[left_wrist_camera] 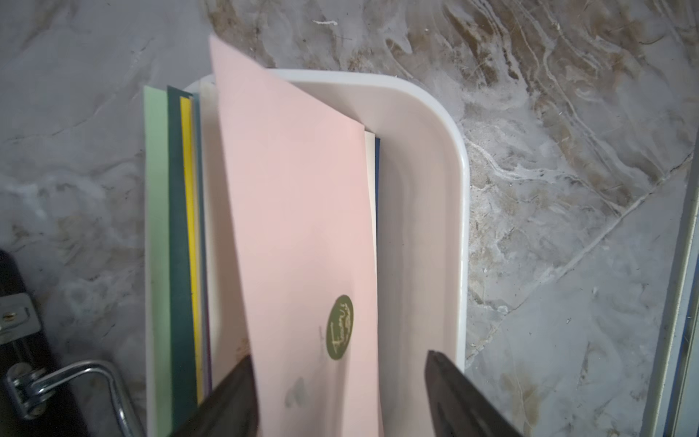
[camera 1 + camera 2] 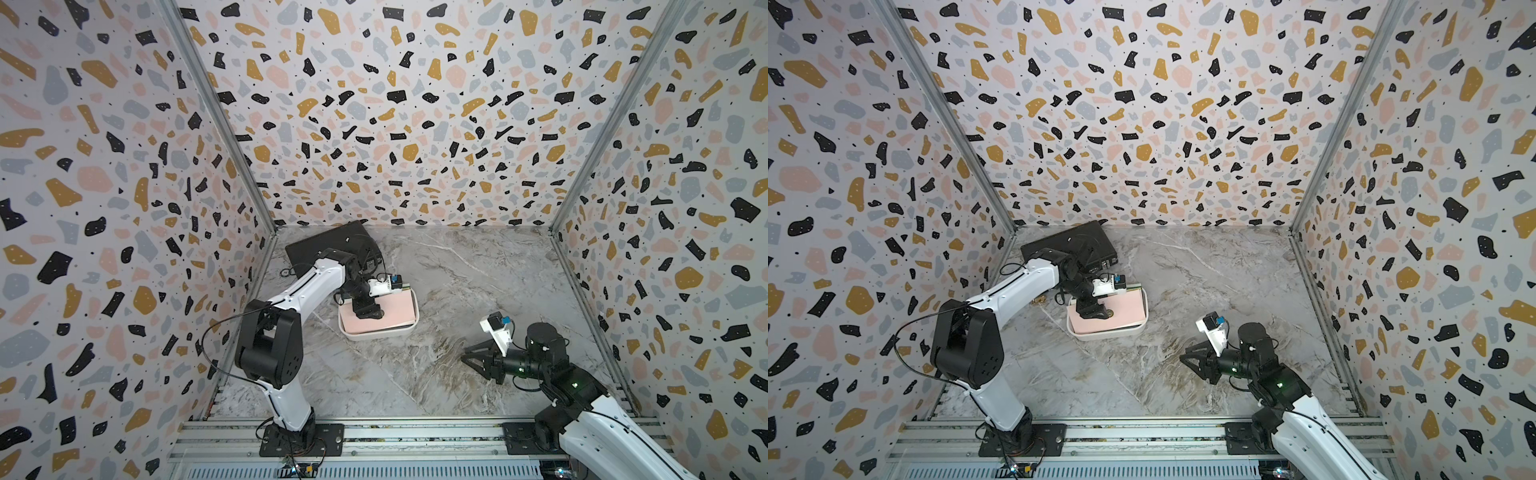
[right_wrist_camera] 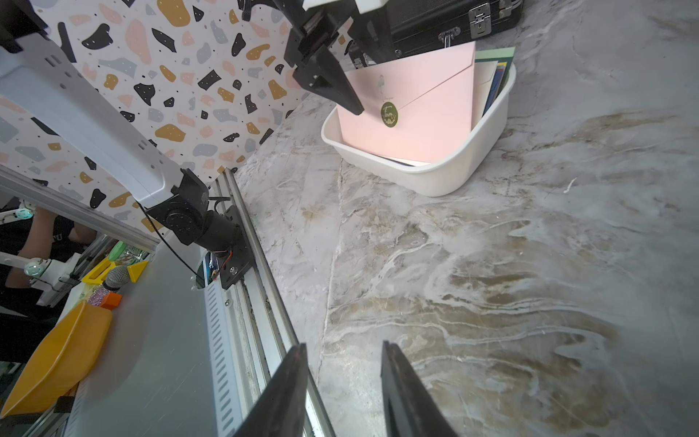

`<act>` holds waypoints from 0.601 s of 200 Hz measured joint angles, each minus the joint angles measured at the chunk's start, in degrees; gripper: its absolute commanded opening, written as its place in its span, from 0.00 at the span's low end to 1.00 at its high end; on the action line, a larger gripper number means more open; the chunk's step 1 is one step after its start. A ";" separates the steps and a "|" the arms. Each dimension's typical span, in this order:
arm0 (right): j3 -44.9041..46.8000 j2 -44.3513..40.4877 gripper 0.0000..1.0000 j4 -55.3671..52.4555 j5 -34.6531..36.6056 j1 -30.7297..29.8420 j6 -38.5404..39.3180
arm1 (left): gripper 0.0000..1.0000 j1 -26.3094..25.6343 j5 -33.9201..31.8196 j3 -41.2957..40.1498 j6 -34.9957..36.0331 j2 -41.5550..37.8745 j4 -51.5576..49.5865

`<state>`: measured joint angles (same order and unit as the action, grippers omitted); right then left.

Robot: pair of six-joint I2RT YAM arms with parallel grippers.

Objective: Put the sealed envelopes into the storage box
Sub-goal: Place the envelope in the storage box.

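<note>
Right wrist view shows a grey marbled tabletop (image 3: 491,265), terrazzo-print wall (image 3: 170,83), left fingers (image 3: 333,87) and right fingers (image 3: 287,393) each apart.

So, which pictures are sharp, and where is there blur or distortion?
In both top views the wide lens splays the walls outward and the storage box looks soft; in the left wrist view the pink envelope is sharp but the left tool, near the lens, is blurred; in the right wrist view the right tool blurs likewise, the seal sticker is clear.
</note>
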<state>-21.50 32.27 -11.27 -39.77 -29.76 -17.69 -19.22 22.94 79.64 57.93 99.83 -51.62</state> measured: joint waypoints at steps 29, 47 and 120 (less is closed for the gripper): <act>0.00 0.07 0.38 -0.37 0.44 0.00 0.00 | 0.99 0.04 -0.61 -1.51 -2.78 -6.32 3.93; 0.00 0.15 0.38 -0.63 0.66 0.00 0.00 | 0.99 0.04 -0.55 -2.86 -4.39 -10.67 6.78; -0.04 0.83 0.38 -1.38 2.23 0.00 -0.02 | 0.99 0.04 -3.63 0.11 -31.26 -6.67 16.85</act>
<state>-21.54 33.10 -12.64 -37.54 -29.76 -17.72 -19.18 19.31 79.75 26.68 93.17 -34.76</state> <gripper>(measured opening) 0.381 0.990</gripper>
